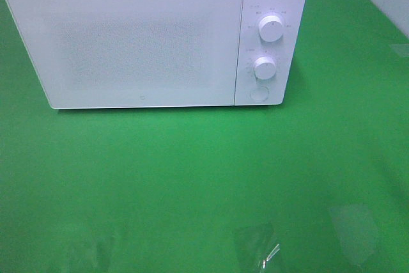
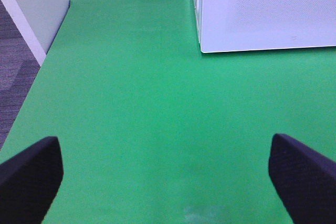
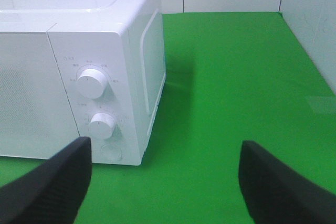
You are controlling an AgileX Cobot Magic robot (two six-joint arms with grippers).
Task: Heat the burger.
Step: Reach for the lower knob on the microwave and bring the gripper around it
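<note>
At back of green-covered table [image 1: 192, 177]: white boxy microwave oven [image 1: 128, 43], door closed. Left claw [image 2: 163, 140] spread wide apart; right claw [image 3: 164, 142] spread apart, facing two round white knobs [image 3: 92, 82]. Whereabouts of burger: cannot tell.

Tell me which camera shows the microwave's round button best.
Right wrist view: the button is close, large and unobstructed. Exterior high shows the button smaller but clear. Left wrist shows only the microwave door corner, no controls.

Your green table [image 1: 192, 177] is carrying a white microwave [image 1: 128, 43]. Clear film [image 1: 257, 242] is lying well in front of it.
</note>
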